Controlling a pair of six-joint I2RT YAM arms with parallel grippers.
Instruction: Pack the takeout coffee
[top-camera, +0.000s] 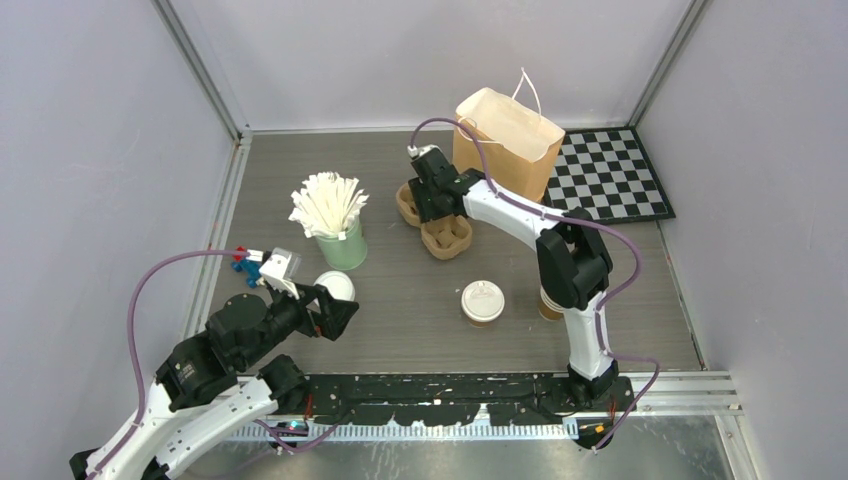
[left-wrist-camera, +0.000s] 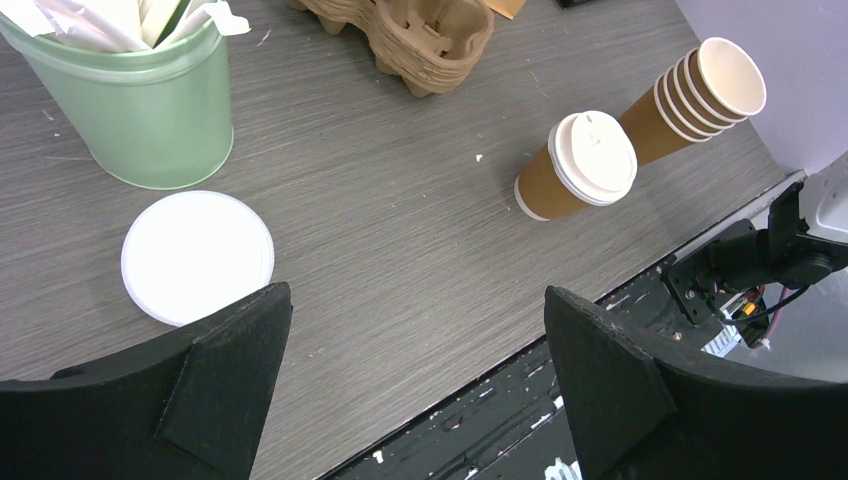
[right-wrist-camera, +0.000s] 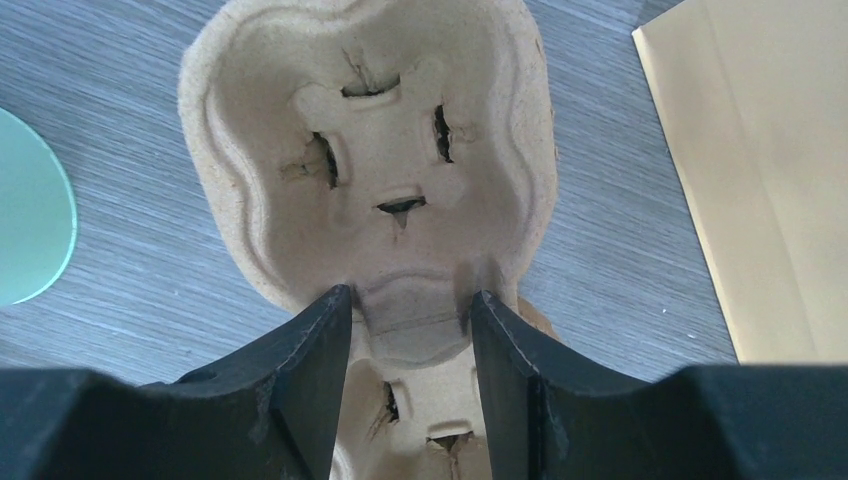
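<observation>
The takeout coffee (top-camera: 483, 302), a brown paper cup under a white lid, stands near the table's front centre; the left wrist view shows the coffee (left-wrist-camera: 578, 165) off to the right. My left gripper (top-camera: 338, 308) hovers wide open over the front left (left-wrist-camera: 415, 295), nothing between its fingers. At the back, my right gripper (top-camera: 433, 213) is low over a moulded pulp cup carrier (top-camera: 447, 237). Its jaws (right-wrist-camera: 411, 293) are partly open, one finger on each side of the middle ridge of the carrier (right-wrist-camera: 380, 150); I cannot tell whether they touch it.
An open kraft paper bag (top-camera: 505, 140) stands behind the carrier. A stack of lidless brown cups (top-camera: 548, 303) is right of the coffee. A loose white lid (top-camera: 335, 285) and a green cup of white sticks (top-camera: 340, 245) sit left. A checkerboard mat (top-camera: 610, 175) lies back right.
</observation>
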